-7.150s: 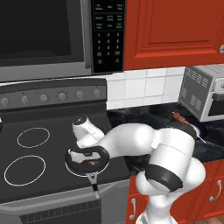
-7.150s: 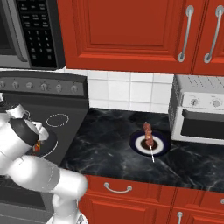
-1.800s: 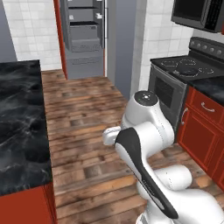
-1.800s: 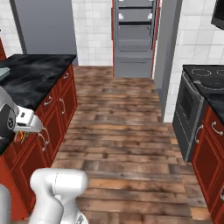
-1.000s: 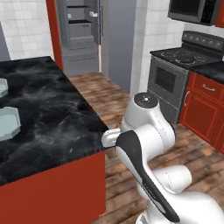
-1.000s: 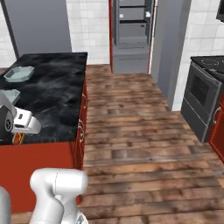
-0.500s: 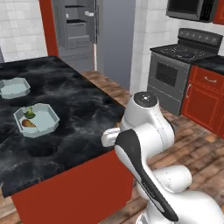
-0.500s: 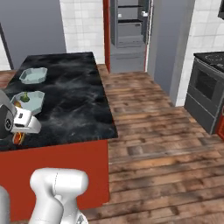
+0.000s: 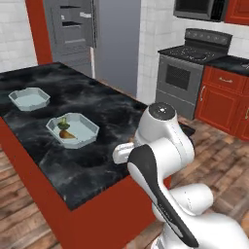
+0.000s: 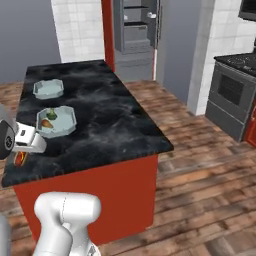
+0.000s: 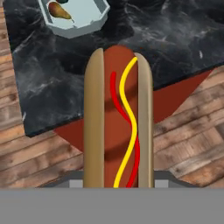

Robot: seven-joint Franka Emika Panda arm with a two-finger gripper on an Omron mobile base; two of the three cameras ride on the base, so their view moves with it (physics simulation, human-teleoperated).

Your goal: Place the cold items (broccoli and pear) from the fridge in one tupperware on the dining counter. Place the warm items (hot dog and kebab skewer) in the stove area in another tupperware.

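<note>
Hot dog [image 11: 117, 127] is held in the hand [image 11: 117, 186], jaws closed on its lower end; bun and sausage run lengthwise up the hand view, with red and yellow sauce lines along the top. In the right base view the hot dog [image 10: 20, 159] is seen tucked under the white wrist, just off the near edge of the bench [image 10: 115, 125]. Likely handling: light, soft bun that would dent under a hard squeeze, sausage possibly slick; a grip across the bun sides near mid-length is judged safest, and the present hold looks end-heavy, so tipping is possible on release. 2 tubs are noted on the bench: the nearer tub [image 9: 73, 129] holds the pear [image 9: 67, 134] and a green item taken for the broccoli [image 9: 62, 124]; the farther tub [image 9: 29, 98] appears bare and is judged the target for warm items. The arm is folded tight against the base, elbow high, wrist low beside the bench corner. A drive round to the long side of the bench will be needed.
</note>
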